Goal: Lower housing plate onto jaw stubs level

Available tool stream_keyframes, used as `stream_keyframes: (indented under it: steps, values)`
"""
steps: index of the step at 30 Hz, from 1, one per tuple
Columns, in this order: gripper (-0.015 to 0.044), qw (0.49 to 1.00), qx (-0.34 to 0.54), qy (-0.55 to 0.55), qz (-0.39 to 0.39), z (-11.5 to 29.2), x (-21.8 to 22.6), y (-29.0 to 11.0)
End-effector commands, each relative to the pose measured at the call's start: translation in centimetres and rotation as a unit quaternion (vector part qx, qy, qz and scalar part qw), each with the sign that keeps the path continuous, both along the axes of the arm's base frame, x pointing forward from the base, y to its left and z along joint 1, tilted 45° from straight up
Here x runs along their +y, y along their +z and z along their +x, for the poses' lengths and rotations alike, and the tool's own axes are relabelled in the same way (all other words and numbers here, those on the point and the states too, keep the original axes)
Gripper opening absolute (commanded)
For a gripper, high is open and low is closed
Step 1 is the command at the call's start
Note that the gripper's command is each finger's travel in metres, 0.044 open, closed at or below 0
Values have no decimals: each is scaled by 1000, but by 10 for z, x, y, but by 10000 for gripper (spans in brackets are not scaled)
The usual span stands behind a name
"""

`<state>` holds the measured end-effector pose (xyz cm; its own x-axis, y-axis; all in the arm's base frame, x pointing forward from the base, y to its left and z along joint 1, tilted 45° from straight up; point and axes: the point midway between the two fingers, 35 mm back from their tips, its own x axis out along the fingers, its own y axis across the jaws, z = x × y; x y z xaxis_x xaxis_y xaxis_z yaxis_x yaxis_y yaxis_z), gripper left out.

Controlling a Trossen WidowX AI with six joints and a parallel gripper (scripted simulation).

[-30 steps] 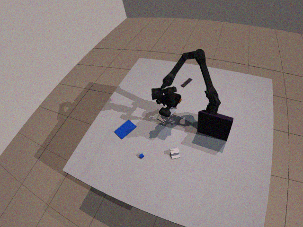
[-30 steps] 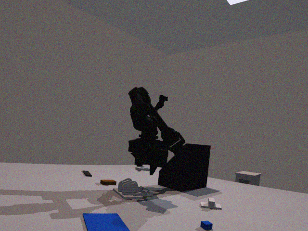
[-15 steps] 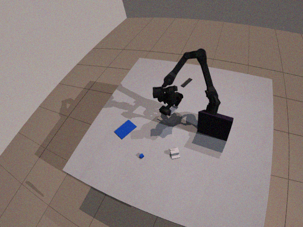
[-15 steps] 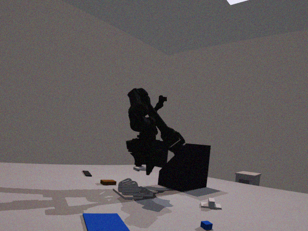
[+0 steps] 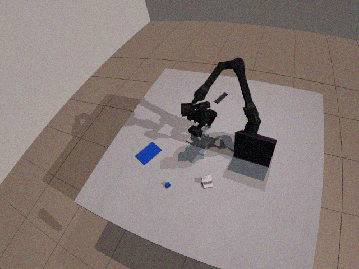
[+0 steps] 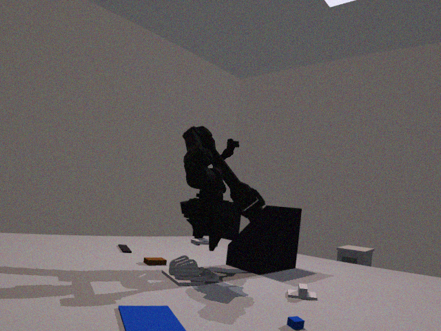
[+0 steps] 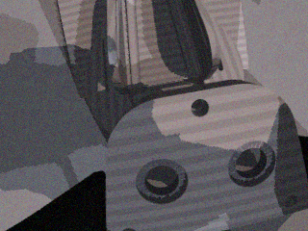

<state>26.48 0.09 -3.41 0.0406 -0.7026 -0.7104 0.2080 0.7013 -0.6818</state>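
Observation:
The grey housing plate (image 7: 207, 168) (image 6: 198, 241), with two round ringed holes, is held up between the fingers of my gripper (image 6: 204, 243) (image 7: 198, 165). My gripper is shut on it, above and right of the base in the exterior view. The base (image 6: 172, 277) lies on the table and carries the two grey rounded jaws (image 6: 183, 265). In the wrist view the jaws (image 7: 182, 40) show just beyond the plate's far edge. The plate hangs clear of the jaws. In the top view the arm and shadow hide most of the plate and base; the stubs cannot be made out.
A blue panel (image 5: 148, 153) (image 6: 149, 318), a blue cube (image 5: 168, 184) (image 6: 295, 323) and a white stepped piece (image 5: 207, 181) (image 6: 302, 292) lie around. A large black box (image 5: 254, 149) (image 6: 267, 240) stands near the arm. An orange block (image 6: 154, 261) and dark strip (image 5: 221, 97) (image 6: 124, 248) lie farther back.

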Motion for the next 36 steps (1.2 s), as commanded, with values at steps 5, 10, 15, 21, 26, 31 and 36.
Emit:
stream_keyframes:
  steps: [5,10,15,21,26,31,36]
  values:
    - [351,1000,-4,-1,-1,-7,3,-4]
    - [351,1000,-4,-1,-1,-11,5,-5]
    - [351,1000,-4,-1,-1,-11,5,-5]
    - [351,1000,-4,-1,-1,-11,5,-5]
    - [351,1000,-4,-1,-1,-11,5,-5]
    - [351,1000,-4,-1,-1,-11,5,-5]
    - [351,1000,-4,-1,-1,-11,6,-6]
